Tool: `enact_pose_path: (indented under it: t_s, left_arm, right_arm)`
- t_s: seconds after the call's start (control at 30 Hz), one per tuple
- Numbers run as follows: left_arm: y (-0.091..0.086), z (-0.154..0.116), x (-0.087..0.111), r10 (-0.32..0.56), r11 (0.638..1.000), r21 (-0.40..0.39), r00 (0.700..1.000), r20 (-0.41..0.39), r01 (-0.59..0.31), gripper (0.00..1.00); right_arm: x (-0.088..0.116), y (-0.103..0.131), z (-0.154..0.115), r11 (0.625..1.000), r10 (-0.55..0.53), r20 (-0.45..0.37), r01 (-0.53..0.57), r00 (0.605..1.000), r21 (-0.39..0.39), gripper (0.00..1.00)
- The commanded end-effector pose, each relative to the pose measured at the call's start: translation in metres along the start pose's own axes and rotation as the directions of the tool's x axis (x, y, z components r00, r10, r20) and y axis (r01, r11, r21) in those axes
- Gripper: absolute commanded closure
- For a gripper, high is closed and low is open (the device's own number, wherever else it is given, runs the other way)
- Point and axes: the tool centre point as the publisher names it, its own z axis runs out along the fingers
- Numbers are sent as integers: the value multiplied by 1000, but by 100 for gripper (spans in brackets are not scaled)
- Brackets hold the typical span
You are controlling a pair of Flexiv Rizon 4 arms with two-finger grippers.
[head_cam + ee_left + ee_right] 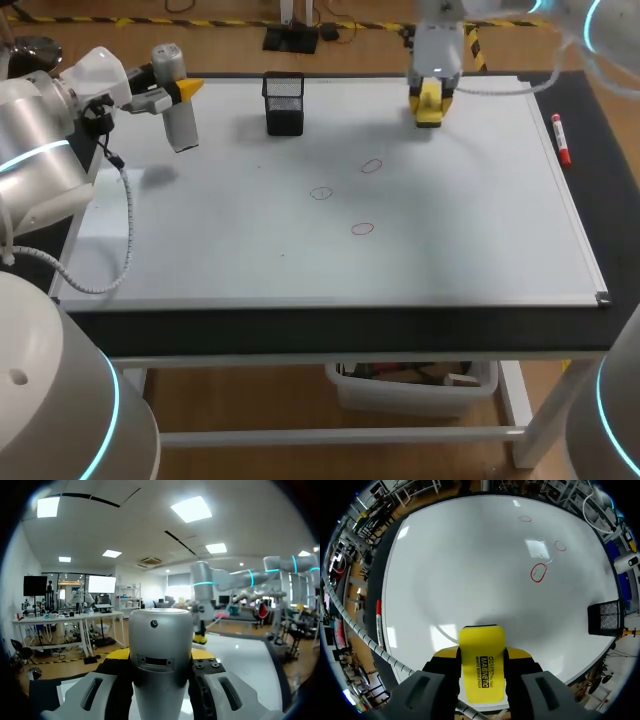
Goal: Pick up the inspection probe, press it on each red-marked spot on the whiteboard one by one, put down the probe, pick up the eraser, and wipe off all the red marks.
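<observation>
Leftmost, my left arm [50, 150] lies level over the far left corner of the whiteboard [450, 240]. Its left gripper [185, 92] is clamped on the inspection probe [178, 118], which stands nearly upright across the fingers, lower end toward the board. Three red marks [362, 229] sit mid-board. At the far edge my right arm [437, 45] points down, its right gripper [481, 661] closed on the eraser [481, 642], whose length runs across the fingers.

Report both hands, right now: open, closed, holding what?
Left hand: closed on the inspection probe.
Right hand: closed on the yellow eraser.
</observation>
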Motion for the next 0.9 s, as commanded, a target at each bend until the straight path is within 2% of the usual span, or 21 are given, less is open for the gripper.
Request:
enact_pose_path:
  t_s: [0.03, 0.23, 0.47, 0.63, 0.9]
  left_arm:
    - [0, 1, 0, 2, 1000, 5, 1000, 4, -2, 100]
    - [0, 1, 0, 2, 1000, 5, 1000, 4, -2, 100]
    - [0, 1, 0, 2, 1000, 5, 1000, 4, -2, 100]
    - [0, 1, 0, 2, 1000, 5, 1000, 4, -2, 100]
    - [0, 1, 0, 2, 1000, 5, 1000, 4, -2, 100]
  right_arm:
    - [43, 18, -16, 998, 35, 26, -36, 999, 48, 100]
    - [79, 25, -20, 990, 126, 43, -128, 991, 56, 100]
    - [107, 40, -13, 981, 186, 42, -188, 982, 41, 100]
    - [116, 48, -8, 975, 216, 46, -218, 975, 40, 100]
    - [120, 52, -10, 969, 239, 57, -242, 969, 47, 100]
